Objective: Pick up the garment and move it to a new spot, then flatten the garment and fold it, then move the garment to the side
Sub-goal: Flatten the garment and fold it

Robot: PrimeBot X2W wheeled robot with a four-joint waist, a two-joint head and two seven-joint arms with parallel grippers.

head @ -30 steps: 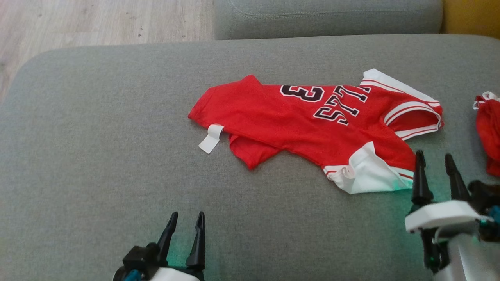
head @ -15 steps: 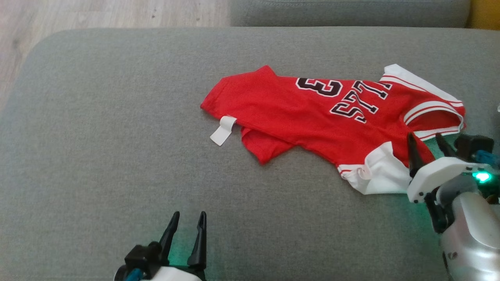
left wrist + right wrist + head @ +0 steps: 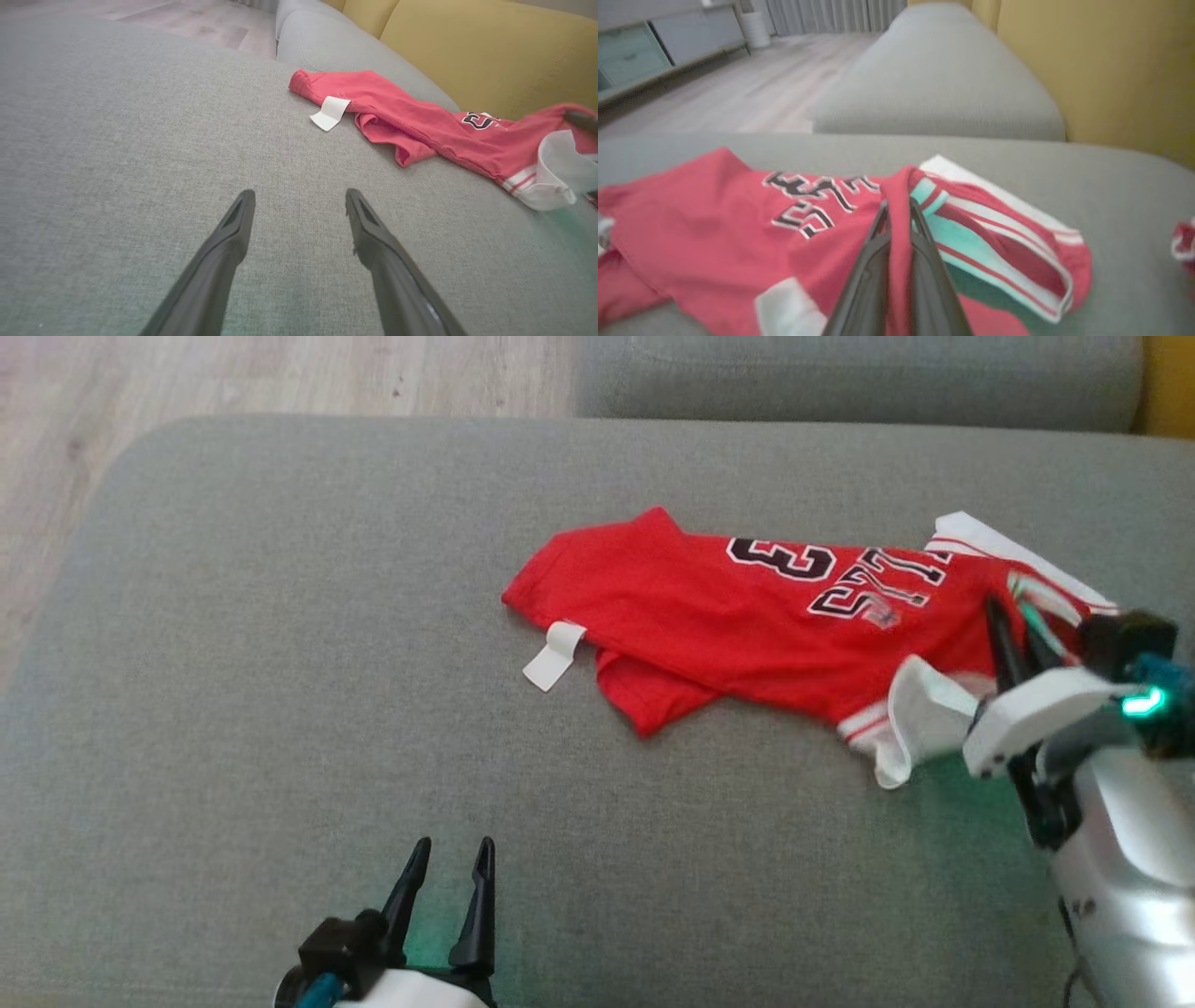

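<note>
Lifting wants a slow, straight rise, I'd say, since the right tool [image 3: 1016, 621] is pinched shut on just a thin ridge of the red jersey [image 3: 747, 625] lying on the grey sofa cushion [image 3: 280, 709], while the left tool [image 3: 453, 849] hangs wide open, empty.

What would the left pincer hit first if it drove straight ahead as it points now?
Likely the bare grey cushion just ahead of the left pincer, since it seems tilted down. If it skims level, the white tag on the red jersey comes next. Depth unclear.
</note>
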